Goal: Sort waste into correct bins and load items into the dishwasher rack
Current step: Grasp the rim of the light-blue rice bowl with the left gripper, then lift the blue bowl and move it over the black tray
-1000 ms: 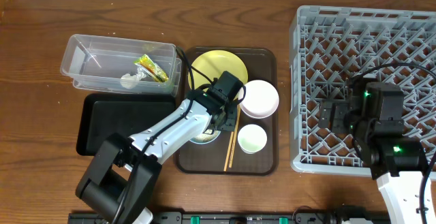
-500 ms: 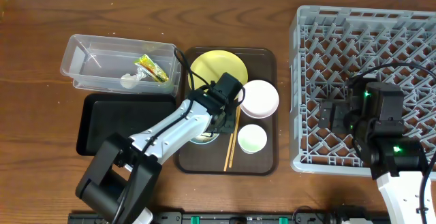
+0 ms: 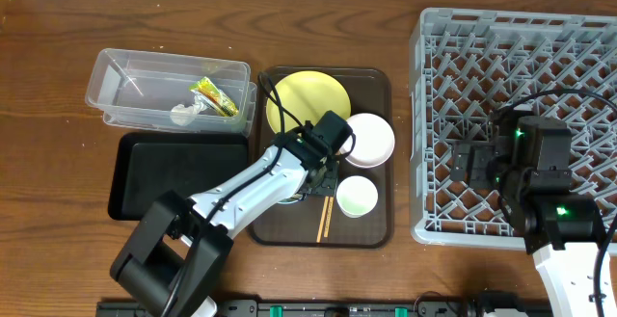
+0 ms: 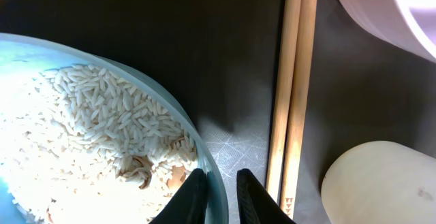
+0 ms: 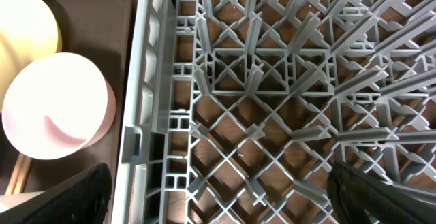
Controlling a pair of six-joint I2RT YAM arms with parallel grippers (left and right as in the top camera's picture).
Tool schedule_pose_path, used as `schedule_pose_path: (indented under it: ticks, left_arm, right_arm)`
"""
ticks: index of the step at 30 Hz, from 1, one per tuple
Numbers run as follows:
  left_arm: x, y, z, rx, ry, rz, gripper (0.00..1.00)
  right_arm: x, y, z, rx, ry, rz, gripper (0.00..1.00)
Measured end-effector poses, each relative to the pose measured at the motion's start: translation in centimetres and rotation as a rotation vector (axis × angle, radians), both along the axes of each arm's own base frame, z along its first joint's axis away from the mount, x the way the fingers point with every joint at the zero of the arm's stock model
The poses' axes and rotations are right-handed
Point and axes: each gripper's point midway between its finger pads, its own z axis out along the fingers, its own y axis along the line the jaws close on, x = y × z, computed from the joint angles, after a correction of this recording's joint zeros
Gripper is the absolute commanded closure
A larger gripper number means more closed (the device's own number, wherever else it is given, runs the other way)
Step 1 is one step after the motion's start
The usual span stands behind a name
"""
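Straddling blue bowl (image 4: 27, 54) rim, left gripper (image 4: 219, 184) closing on it beside chopsticks (image 4: 291, 81) on tray (image 4: 225, 47); rice (image 4: 88, 129) lying inside; right gripper (image 5: 218, 197) hanging wide open over rack (image 5: 153, 81)

White left arm (image 3: 246, 184), black joints, black cables, right arm's (image 3: 545, 163) green lights

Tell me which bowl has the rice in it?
The light blue bowl, whose rim the left pincer straddles; rice covers its bottom. The pinkish-white bowl shows no rice.
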Motion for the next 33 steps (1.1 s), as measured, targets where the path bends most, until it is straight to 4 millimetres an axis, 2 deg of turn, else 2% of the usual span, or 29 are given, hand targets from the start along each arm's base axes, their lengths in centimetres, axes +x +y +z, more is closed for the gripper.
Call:
schedule_pose_path:
  ticks: [19,23,33]
  left_arm:
    - [-0.05,0.13,-0.14,0.012,-0.001,0.007,0.81]
    - [-0.09,0.28,-0.60,0.024,0.007,0.013,0.94]
    - [0.17,0.57,-0.51,0.041,-0.010,0.016,0.94]
  right_arm:
    - [-0.04,0.03,-0.04,0.001,0.002,0.001,0.01]
    - [-0.04,0.03,-0.04,0.001,0.002,0.001,0.01]
    - [-0.04,0.04,-0.04,0.002,0.002,0.001,0.01]
